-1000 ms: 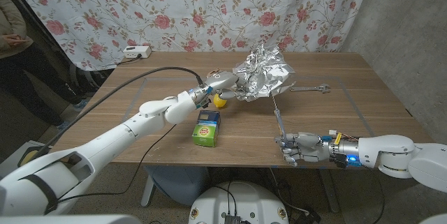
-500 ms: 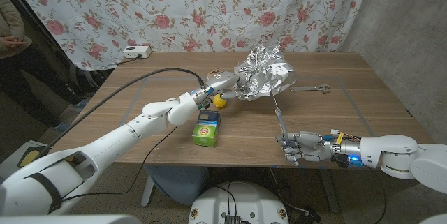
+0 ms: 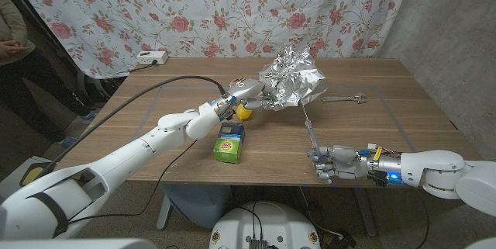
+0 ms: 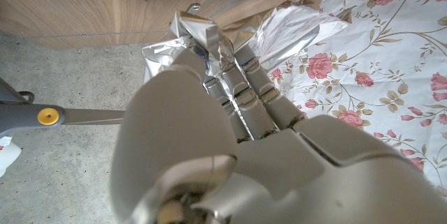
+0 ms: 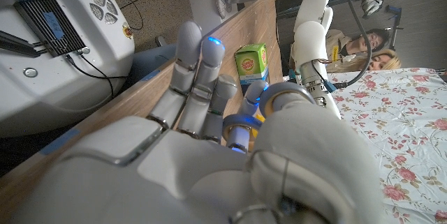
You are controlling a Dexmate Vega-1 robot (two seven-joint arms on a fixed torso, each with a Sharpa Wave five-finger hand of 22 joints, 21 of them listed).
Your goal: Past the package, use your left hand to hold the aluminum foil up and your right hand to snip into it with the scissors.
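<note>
Holding the crumpled aluminum foil (image 3: pixel 291 82) up off the wooden table (image 3: pixel 403 125) at its far middle, the left hand (image 3: pixel 249 90) grips the foil's left edge with fingers closed into the folds, beyond the package (image 3: pixel 229 142) that stands nearer the front. At the near right edge, the right hand (image 3: pixel 333 162) is wrapped around the scissors (image 3: pixel 309 129) handles, the blades pointing away toward the foil, their tip just below its underside; whether the blades are parted cannot be told. Judged step: lifting done, cut pending. Next move calls for advancing the blades onto a foil edge, then closing
</note>
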